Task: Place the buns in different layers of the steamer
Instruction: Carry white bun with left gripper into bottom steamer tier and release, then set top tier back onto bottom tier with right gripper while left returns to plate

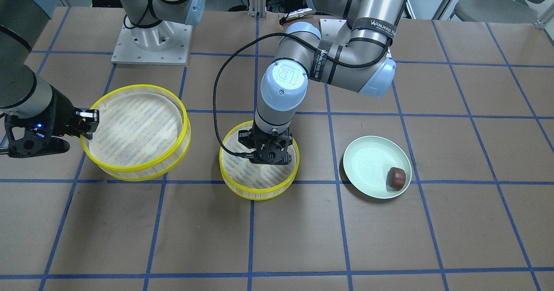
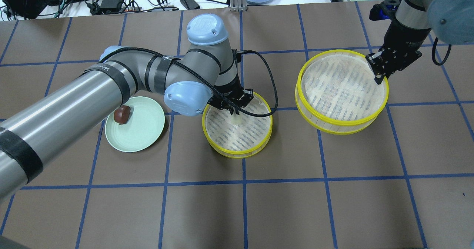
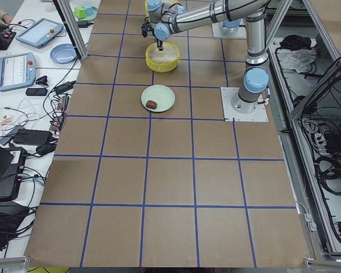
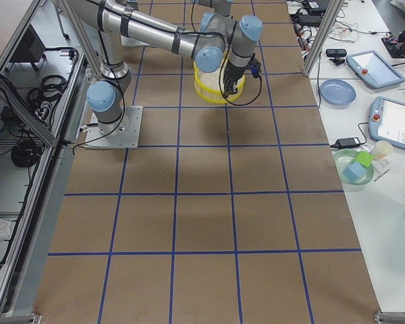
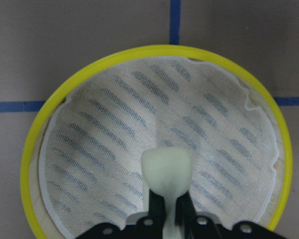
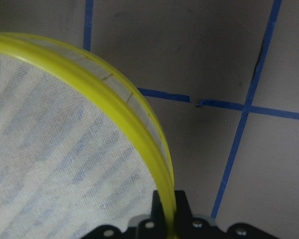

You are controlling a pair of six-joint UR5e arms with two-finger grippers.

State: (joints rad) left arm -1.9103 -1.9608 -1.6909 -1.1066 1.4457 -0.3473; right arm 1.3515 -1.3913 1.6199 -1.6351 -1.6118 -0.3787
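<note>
Evidently the task is only begun, with neither bun released into a tray; the upper steamer layer (image 2: 340,89) is pinched at its yellow rim by the right gripper (image 2: 378,75), whose fingers (image 6: 165,211) close one inside and one outside the wall, so the tray spreads away from them and seems held up, slightly tilted, off the table; the lower steamer layer (image 2: 240,142) rests on the table directly under the left gripper (image 2: 236,112); well off to that gripper's outer side lies the green plate (image 2: 144,139), and on it the brown bun (image 2: 122,114), untouched; the white bun (image 5: 166,167) sits clamped between the left fingertips, which are narrowed onto it, low over the mesh, though I cannot tell if it touches; judging by this, what is left is releasing it, fetching the brown bun, and giving it the other layer.
</note>
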